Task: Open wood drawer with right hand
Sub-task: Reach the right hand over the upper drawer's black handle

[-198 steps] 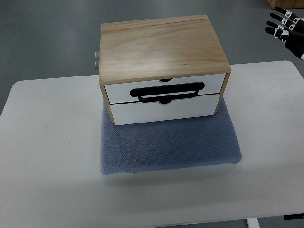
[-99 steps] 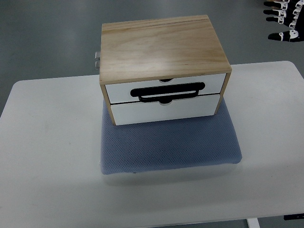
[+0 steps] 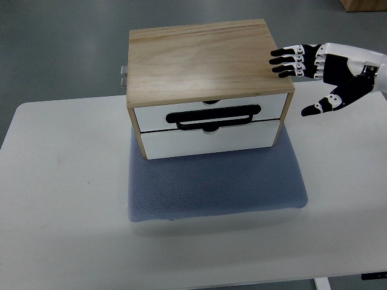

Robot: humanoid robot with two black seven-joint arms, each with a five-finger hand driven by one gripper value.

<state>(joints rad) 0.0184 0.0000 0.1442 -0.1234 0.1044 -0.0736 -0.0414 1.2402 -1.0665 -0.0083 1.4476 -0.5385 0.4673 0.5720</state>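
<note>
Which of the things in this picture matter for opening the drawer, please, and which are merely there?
Part of the job:
- wooden box with two white drawers
- upper drawer, shut, with its black handle
- right hand, fingers spread, beside the box's right edge, holding nothing

Merely there:
- lower drawer, shut
- blue mat under the box
- white table
- metal fitting on the box's left side

A white table with rounded corners is seen from steeply above, filling most of the view. A blue-grey textured mat is laid on its middle. Beyond the table's far edge a smooth grey floor is shown, evenly lit with soft reflections. A tan wooden object is cut off at the top right corner; its kind cannot be told.
</note>
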